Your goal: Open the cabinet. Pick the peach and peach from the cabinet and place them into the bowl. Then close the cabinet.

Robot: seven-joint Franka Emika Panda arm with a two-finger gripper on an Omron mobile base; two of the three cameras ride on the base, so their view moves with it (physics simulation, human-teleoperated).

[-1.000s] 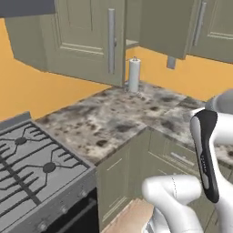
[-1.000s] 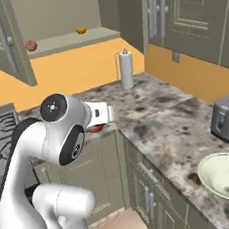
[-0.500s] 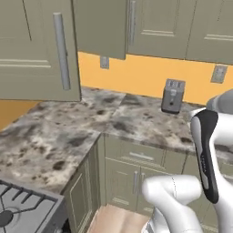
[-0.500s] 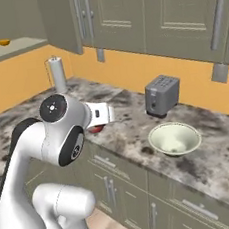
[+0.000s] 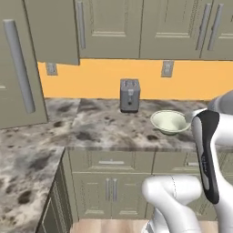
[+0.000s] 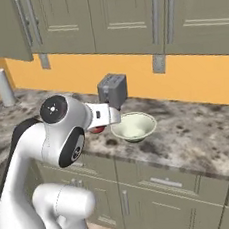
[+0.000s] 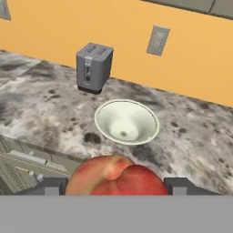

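Gripper pinches the round reddish-pink peach; the pale cream-green shallow bowl sits ahead, below it, grey toaster beyond.

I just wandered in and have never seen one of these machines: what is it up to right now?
The white robot arm is carrying a reddish peach clamped in its gripper, held out in front of the counter's edge. Ahead of it on the speckled stone counter sits a pale bowl with nothing inside, next to a grey toaster. The peach is not yet over the bowl. Dropping it in looks like the likely next step.
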